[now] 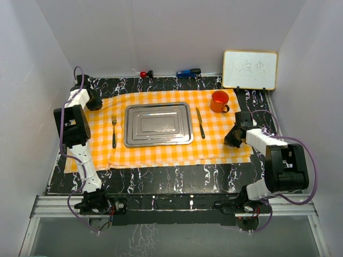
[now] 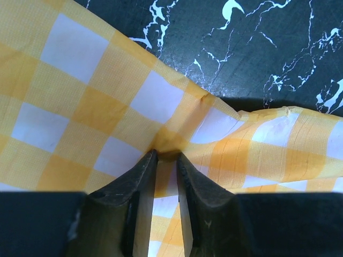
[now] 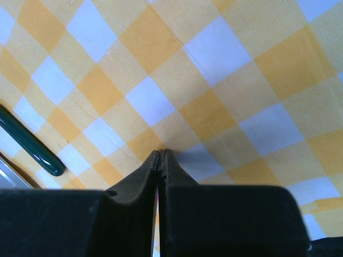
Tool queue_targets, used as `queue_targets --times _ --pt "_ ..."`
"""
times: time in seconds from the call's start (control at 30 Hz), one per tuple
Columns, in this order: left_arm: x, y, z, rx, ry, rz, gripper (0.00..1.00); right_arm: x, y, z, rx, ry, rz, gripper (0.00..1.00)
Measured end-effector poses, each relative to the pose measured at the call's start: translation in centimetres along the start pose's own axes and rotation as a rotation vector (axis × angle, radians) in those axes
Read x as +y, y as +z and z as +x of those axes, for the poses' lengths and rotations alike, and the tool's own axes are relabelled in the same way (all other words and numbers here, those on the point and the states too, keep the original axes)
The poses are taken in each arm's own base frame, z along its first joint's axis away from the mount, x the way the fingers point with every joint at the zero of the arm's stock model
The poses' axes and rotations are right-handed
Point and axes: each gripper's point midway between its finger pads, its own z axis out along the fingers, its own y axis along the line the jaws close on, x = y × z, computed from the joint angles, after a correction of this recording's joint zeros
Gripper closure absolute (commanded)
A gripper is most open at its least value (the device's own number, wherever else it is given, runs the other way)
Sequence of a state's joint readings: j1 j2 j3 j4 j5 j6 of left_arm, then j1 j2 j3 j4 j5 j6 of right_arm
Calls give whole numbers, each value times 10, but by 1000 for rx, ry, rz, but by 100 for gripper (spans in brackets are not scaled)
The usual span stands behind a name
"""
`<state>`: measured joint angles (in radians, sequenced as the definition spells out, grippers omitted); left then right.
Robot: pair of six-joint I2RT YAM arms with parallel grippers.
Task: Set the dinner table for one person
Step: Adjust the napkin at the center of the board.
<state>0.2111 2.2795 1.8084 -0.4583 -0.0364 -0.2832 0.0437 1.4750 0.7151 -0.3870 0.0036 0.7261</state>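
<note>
Both arms are bolted at the near edge of the large rectangular black dinner table with white marble-like veining (image 1: pixel 161 184), which spans the whole workspace and lies beneath both tools. An orange-and-white checked cloth (image 1: pixel 161 155) covers its middle and separates it from the fingertips.

On the near right, the right gripper (image 1: pixel 232 140) is fully closed. In the right wrist view its fingertips (image 3: pixel 154 160) meet at the cloth surface with nothing visible between them.

At the centre, a rectangular steel tray (image 1: pixel 128 126) rests on the cloth. A dark-handled fork (image 1: pixel 113 131) lies just beside it on the left and a dark-handled knife (image 1: pixel 200 123) on the right.

Farther back, the left gripper (image 1: pixel 92 100) sits at the cloth's far-left corner. Its jaws stand narrowly apart, and a raised pucker of cloth lies between the tips (image 2: pixel 166 155). Bare tabletop shows just past the cloth's edge.

An orange mug (image 1: pixel 218 100) stands upright at the far right of the cloth.

A small whiteboard (image 1: pixel 250 69) leans against the back wall.
</note>
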Motion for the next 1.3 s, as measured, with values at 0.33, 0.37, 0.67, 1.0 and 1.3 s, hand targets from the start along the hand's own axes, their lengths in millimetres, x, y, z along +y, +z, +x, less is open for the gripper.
queue_targets --times 0.33,0.37,0.67,1.0,1.3 --pt "7 -4 2 31 30 -45 71 -4 -8 15 48 54 5 100" --pt "8 -3 1 33 34 -49 70 -5 -9 18 58 58 9 100" --pt "14 -1 -5 39 63 -92 68 -11 -16 29 129 51 57 100" --pt "11 5 -15 31 64 -85 68 -8 -13 27 193 6 93 100" --pt "3 10 -24 16 40 -34 68 -7 -12 27 233 -27 112 100"
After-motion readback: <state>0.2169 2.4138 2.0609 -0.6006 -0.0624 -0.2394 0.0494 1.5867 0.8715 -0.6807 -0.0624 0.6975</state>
